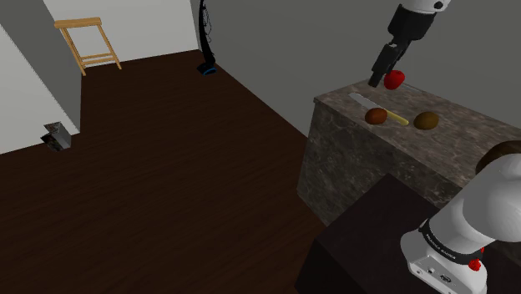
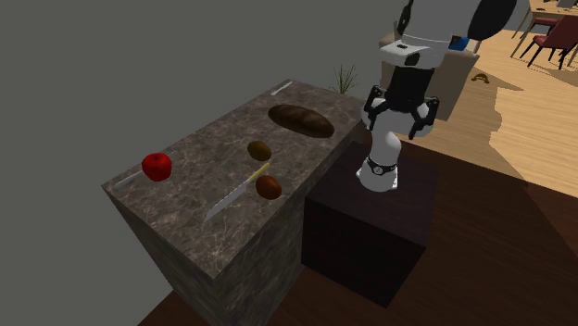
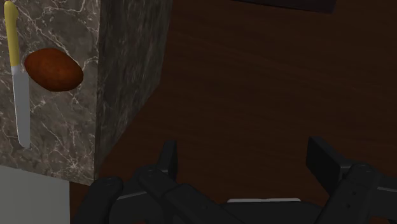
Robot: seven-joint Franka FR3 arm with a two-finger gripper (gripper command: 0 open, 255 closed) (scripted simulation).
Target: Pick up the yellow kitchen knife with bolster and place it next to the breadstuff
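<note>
The all-black two-finger claw is seen with its fingers set wide apart, and nothing is held between them; past them the dark brown wooden floor is seen. In the second exterior view the claw is hung above the dark box stand, just off the edge of the grey-brown marbled stone counter and higher than its top.

The kitchen knife, with a yellow handle and a long pale grey blade, is laid flat on the counter top, well apart from the claw and below its level. Its blade tip is turned toward the claw and its handle end away from it. The handle is flanked by two brown oval items; the redder one is just beside the knife, and the duller one is on its other side. In the wrist view the knife and the reddish-brown oval are found side by side near the counter's corner.

The dark brown oblong loaf is placed on the same counter, farther from the claw than the knife is, and apart from the knife. A round red fruit is set at the counter's end nearer to the claw.

In the shoulder view the claw is pictured above the knife.
</note>
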